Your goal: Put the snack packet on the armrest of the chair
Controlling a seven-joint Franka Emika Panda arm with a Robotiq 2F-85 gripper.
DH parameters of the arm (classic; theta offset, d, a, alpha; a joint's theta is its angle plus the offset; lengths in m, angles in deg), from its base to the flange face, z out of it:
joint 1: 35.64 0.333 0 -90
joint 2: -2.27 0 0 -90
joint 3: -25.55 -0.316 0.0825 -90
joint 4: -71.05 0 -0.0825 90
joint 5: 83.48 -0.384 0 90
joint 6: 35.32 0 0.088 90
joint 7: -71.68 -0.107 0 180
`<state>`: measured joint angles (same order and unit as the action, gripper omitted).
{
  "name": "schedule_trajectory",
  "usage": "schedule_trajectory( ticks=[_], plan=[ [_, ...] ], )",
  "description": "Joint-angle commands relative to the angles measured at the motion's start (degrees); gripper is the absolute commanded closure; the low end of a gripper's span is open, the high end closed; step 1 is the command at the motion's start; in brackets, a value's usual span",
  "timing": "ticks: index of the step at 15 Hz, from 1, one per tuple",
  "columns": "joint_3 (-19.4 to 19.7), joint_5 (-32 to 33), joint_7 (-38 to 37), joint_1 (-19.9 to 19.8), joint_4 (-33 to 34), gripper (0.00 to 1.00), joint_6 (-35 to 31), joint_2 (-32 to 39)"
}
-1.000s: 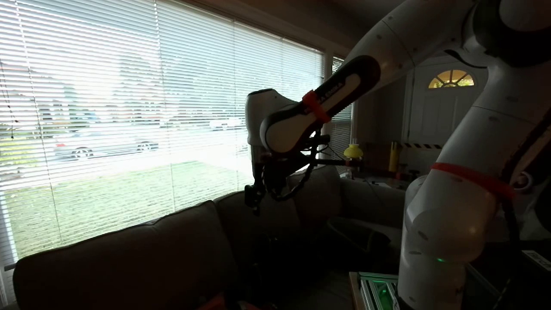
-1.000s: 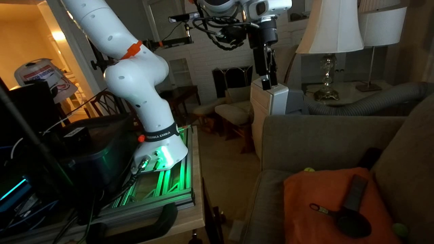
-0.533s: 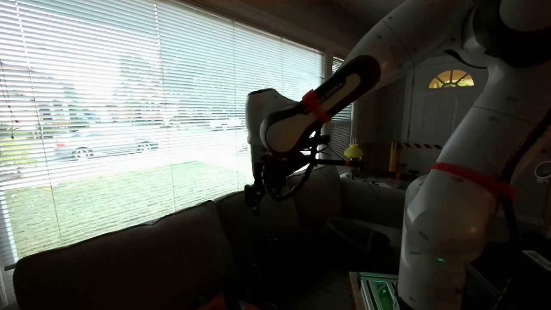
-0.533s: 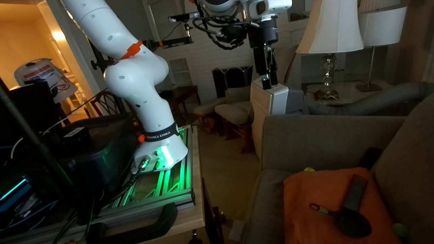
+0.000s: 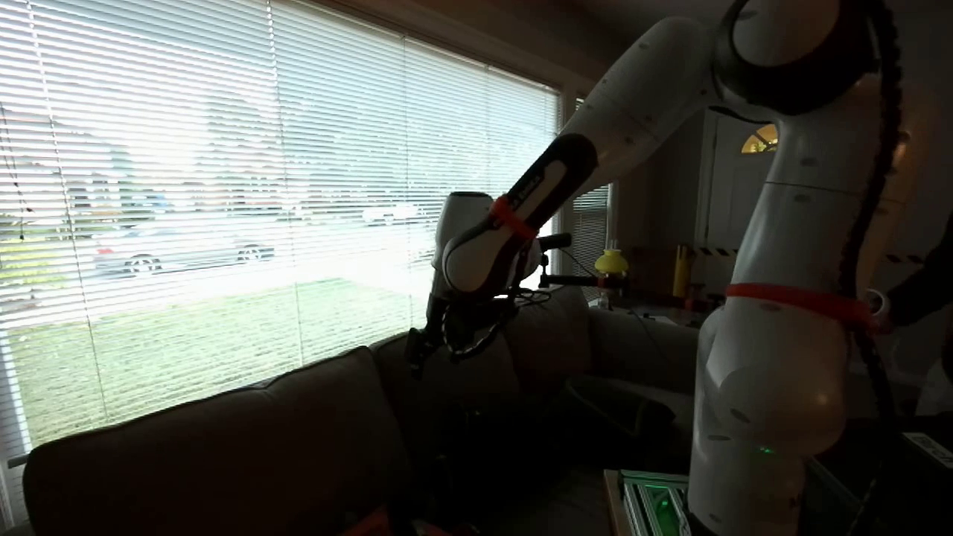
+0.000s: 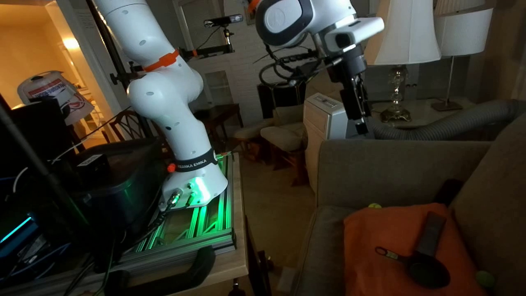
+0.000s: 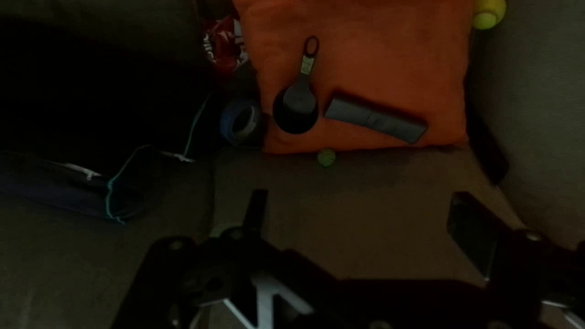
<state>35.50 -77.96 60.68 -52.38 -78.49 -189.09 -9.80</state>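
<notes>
The robot arm [image 6: 166, 92] reaches lower and farther forward than in earlier frames, its gripper [image 7: 358, 201] over the chair [image 6: 324, 246], jaws spread, empty. In the wrist view, the snack packet [image 7: 225, 45] lies just beside the orange pillow's [image 7: 388, 50] left edge, above its lower-left corner (contact uncertain). Beyond the pillow in an exterior view stands the armrest [image 6: 404, 172]. Approach apparently begun; grasp outstanding.

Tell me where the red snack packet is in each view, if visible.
Wrist view: upper left of centre, the snack packet beside the orange cushion.
In an exterior view, with window blinds: too dark to tell.
In an exterior view, with a lampshade: not visible.
Shared landmark: the sofa, in all three views.
</notes>
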Motion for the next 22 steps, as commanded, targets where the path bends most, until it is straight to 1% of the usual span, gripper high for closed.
schedule_trajectory(
  ticks=[1,2,3,5,7,8,9,11,13,14,15,16,19,20,22],
  plan=[
    [13.42,-15.88,16.10,14.87,4.59,0.00,-1.00,7.25],
    [17.29,-20.56,20.85,19.30,6.42,0.00,1.26,7.77],
    [20.27,-25.28,25.57,22.90,8.52,0.00,3.32,8.55],
    [22.10,-34.60,34.64,26.02,14.06,0.00,7.90,11.34],
    [23.83,-39.16,43.41,26.44,19.66,0.00,15.33,14.80],
    [16.76,-41.40,47.67,17.55,22.83,0.00,18.12,18.82],
    [15.98,-43.44,51.38,15.29,25.52,0.00,19.90,22.16],
    [12.02,-42.02,53.27,9.17,29.75,0.00,19.27,27.63],
    [8.22,-41.04,53.62,3.95,34.13,0.00,15.66,33.97],
    [6.84,-38.69,50.91,3.59,27.95,0.00,15.99,25.99],
    [5.64,-38.48,51.49,1.66,30.00,0.00,15.47,29.02],
    [4.95,-38.28,51.66,0.60,31.56,0.00,15.20,31.27],
    [4.20,-38.03,51.55,0.15,33.63,0.00,15.07,33.54],
    [4.74,-35.59,48.72,1.54,32.57,0.00,9.84,34.53],
    [3.77,-31.82,43.83,1.64,31.42,0.00,-0.11,37.31]
  ],
)
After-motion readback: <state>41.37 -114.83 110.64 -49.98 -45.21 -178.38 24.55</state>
